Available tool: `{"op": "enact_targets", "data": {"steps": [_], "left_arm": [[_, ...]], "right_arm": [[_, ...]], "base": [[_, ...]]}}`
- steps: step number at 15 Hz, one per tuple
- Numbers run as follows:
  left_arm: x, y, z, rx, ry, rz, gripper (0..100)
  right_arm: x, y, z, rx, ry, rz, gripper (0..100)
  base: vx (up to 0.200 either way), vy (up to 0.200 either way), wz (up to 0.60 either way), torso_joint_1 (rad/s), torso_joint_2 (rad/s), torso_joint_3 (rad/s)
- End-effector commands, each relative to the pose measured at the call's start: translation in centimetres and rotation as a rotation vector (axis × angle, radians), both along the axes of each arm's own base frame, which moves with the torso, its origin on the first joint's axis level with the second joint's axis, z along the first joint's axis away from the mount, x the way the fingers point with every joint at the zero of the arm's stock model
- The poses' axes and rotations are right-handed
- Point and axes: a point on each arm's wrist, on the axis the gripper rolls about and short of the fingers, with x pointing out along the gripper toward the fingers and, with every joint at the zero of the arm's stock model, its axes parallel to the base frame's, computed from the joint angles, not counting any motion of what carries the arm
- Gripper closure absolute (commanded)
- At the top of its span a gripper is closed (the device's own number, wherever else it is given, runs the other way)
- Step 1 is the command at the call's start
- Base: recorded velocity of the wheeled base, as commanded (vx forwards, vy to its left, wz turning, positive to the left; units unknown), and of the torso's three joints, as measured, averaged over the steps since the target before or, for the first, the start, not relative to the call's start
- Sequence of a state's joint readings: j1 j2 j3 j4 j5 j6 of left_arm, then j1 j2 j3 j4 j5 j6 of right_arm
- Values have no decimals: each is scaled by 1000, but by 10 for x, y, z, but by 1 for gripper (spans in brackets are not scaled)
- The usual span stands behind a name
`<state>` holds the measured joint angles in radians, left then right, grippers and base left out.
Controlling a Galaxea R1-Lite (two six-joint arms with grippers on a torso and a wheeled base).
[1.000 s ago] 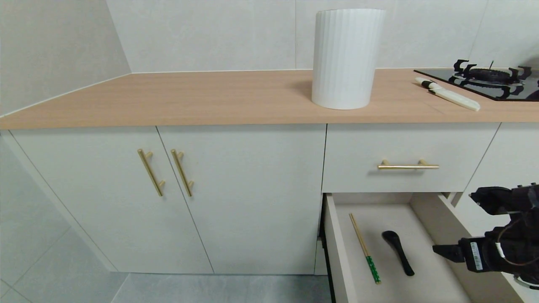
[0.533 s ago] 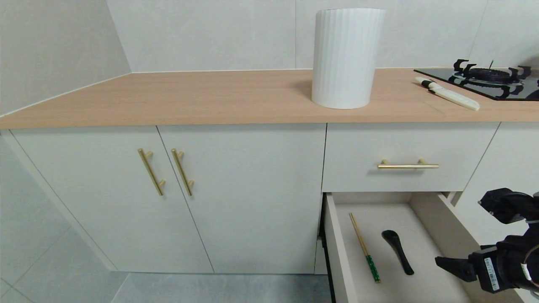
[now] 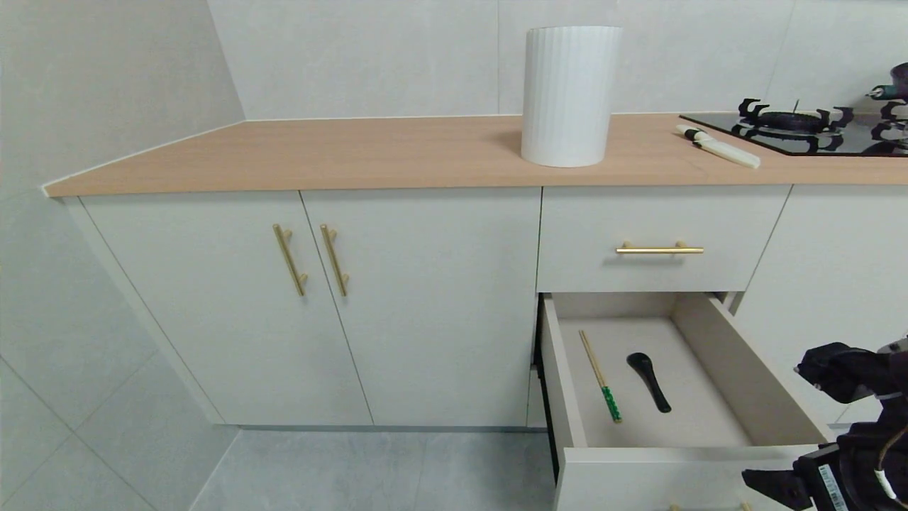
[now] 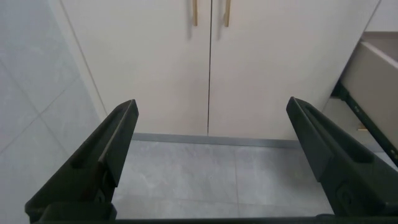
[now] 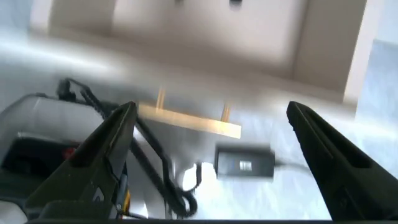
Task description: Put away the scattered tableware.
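— Way into the open drawer [image 3: 738, 376]?
— From above; floor is bare right of the black spoon [image 3: 649, 380], chopsticks [image 3: 600, 387] lie left of it. The shut drawer [image 3: 638, 213] above overhangs its back.
— The tabletop [image 3: 355, 149]?
— Broad and bare left of the white ribbed canister [image 3: 567, 96]; a knife [image 3: 716, 145] lies to its right.

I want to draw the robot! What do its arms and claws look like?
The left gripper and right gripper each have two long, flat black fingers that narrow to wedge tips. The right arm is chunky and black, with a white printed sticker and a thin pale cable.
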<state>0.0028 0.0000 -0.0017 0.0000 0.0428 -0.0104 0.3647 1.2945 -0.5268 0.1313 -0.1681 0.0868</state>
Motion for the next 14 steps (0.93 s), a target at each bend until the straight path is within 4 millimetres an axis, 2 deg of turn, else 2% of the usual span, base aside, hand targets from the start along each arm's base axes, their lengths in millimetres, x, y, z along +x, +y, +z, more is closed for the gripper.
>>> {"op": "enact_targets", "data": {"steps": [1, 6, 14], "left_arm": [[0, 0, 0, 0, 0, 2, 0], [0, 0, 0, 0, 0, 0, 0], [0, 0, 0, 0, 0, 2, 0]], "right_arm": [[13, 5, -15, -30, 96, -4, 0], [33, 13, -49, -57, 263, -49, 0], [49, 19, -61, -12, 231, -99, 0]], "base": [[0, 0, 0, 0, 0, 0], [0, 0, 0, 0, 0, 0], [0, 0, 0, 0, 0, 0]]}}
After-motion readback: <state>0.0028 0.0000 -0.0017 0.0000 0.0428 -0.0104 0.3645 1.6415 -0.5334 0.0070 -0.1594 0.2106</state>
